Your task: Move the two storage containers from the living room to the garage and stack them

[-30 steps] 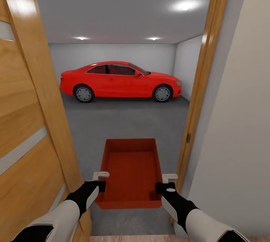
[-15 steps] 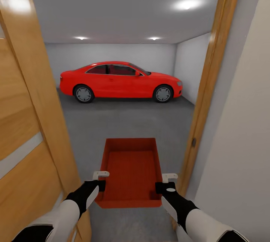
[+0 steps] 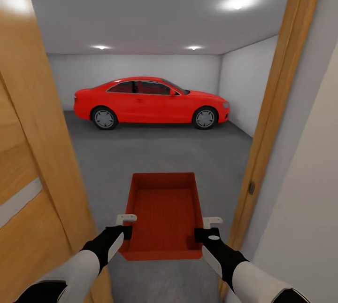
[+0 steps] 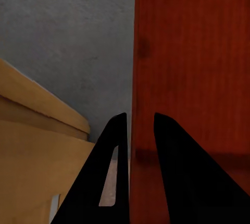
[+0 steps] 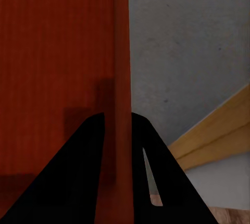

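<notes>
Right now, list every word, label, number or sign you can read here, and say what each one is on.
There is no readable text in these views.
Red car: no plate, badge or lettering can be made out.
Storage container, held by the left end effector and right end effector: plain walls, no label.
Wooden door and door frame: no sign.

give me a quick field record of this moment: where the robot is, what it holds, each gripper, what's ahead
location: in the doorway, wooden door open at left, door frame at right
held: one storage container, carried level, open side up
left gripper: shut on the container's left wall
right gripper: shut on its right wall
ahead: garage floor, red car by the back wall
</notes>
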Controlling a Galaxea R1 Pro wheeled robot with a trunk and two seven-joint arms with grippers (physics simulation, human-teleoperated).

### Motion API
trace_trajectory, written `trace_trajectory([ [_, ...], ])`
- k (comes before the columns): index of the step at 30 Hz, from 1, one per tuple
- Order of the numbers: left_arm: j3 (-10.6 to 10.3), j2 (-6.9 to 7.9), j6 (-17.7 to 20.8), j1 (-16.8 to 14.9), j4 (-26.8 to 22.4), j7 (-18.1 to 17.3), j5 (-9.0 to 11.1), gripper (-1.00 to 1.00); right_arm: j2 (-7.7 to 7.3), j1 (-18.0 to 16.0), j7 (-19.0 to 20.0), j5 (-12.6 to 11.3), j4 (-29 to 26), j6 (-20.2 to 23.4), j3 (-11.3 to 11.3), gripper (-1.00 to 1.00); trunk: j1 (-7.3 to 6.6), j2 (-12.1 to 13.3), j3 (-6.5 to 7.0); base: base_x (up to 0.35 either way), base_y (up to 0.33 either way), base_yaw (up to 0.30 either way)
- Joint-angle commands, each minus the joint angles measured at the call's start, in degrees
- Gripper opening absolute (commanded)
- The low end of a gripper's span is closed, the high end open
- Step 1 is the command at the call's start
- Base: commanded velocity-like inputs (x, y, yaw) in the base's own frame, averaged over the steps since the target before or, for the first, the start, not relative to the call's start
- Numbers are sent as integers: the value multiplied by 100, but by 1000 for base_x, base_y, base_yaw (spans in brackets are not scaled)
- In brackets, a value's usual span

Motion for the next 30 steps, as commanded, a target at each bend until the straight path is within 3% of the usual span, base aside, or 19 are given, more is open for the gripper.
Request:
trace_trajectory([
  [1, 24, 68, 41, 1, -7, 32, -52, -100, -6, -8, -9, -1, -203, 32, -60, -100, 4, -12, -13, 162, -71, 0],
  [12, 24, 68, 41, 1, -7, 26, -53, -100, -6, -11, -9, -1, -201, 32, -60, -100, 4, -12, -13, 107, -40, 0],
  [30, 33, 77, 41, 1, -1, 26, -54, -100, -6, -9, -9, -1, -203, 33, -60, -100, 4, -12, -13, 315, 0, 0],
])
